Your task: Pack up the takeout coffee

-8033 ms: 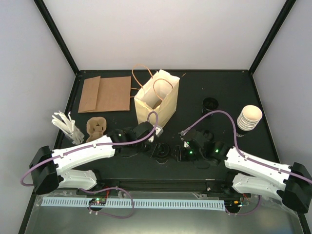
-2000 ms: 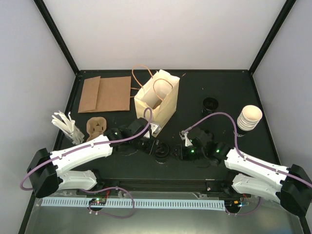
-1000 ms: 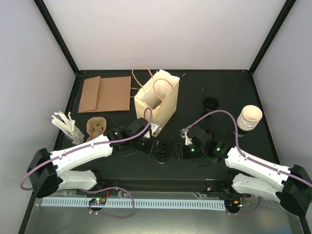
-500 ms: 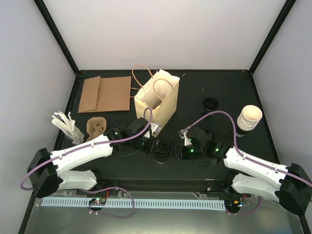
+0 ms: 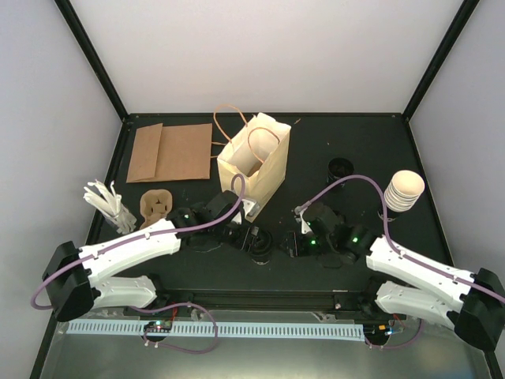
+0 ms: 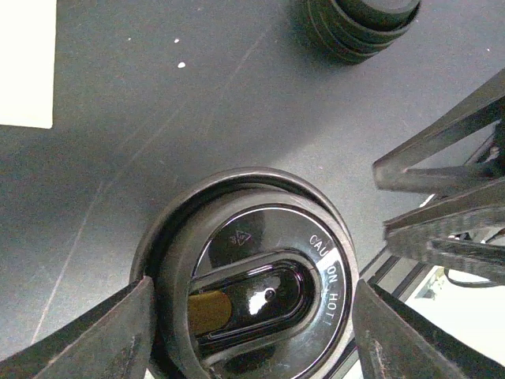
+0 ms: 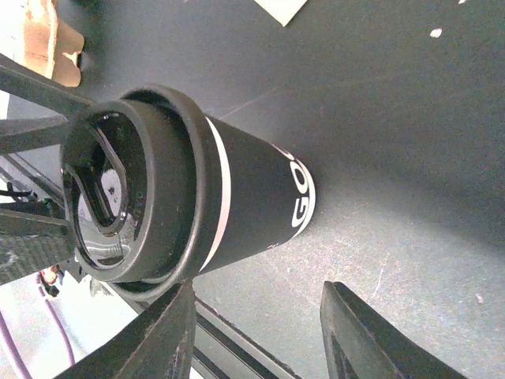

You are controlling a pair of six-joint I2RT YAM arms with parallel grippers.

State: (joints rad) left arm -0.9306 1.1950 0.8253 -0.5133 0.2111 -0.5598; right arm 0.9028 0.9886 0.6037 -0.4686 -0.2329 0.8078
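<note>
The takeout coffee — a black cup closed with a black lid marked CAUTION HOT — is seen upright near the middle of the table's near edge. The left fingers are held apart, astride the lid and just beside its rim. The right fingers are likewise spread, with nothing between them — the cup is just beside one of them. The open paper bag is stood behind, towards the far edge.
</note>
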